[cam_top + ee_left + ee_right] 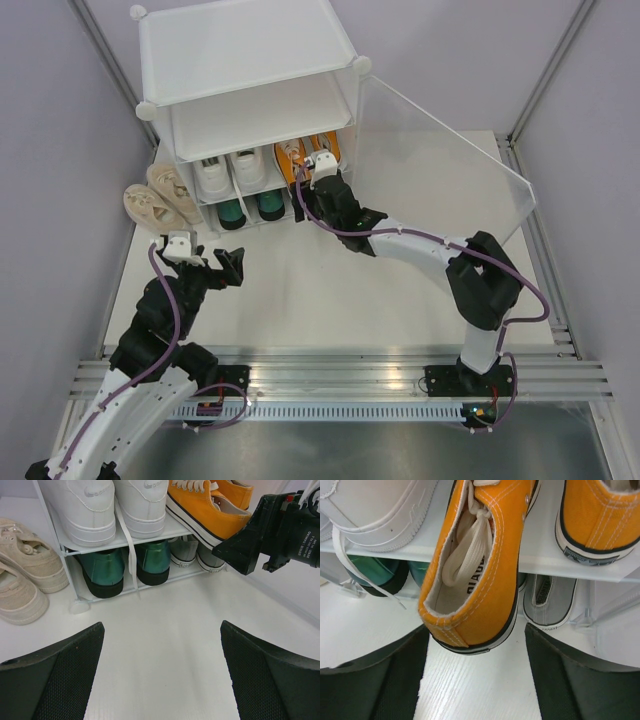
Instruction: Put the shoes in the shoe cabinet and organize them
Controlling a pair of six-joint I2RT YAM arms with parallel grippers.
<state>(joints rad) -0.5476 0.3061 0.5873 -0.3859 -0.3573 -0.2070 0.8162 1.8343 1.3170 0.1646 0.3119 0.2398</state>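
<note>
Now, cabinet (250,60): at the far left of the tabletop (330,290); clear door (450,170) stands open to the right.
top tier (262,118): looks bare from above; judged free for one pair.
middle tier: white pair (213,176) on the left, orange pair (292,158) on the right.
bottom tier: green pair (102,570) under the white, grey pair (184,555) under the orange, heels outward.
skewed orange shoe (480,580): the one nearer the white pair; turned off line, heel hanging out past the shelf's front edge. Its mate (600,515) sits square, heel at the edge.
beige pair (172,190): not shelved; side by side on the tabletop, just beside the cabinet's left wall.
right pincer (476,645): fingers apart, one on each side of the skewed orange heel; whether they touch the shoe cannot be told.
left pincer (161,635): fingers wide apart, nothing between them; over bare tabletop in front of the cabinet, beige pair off to its left.
done: four of five pairs inside, by my count.
left: seat the skewed orange shoe straight beside its mate, then put the beige pair in, probably on the top tier.
progress: judged well past halfway.
risk: a white lace (131,545) dangles from the middle tier between the green shoes; it could snag.
</note>
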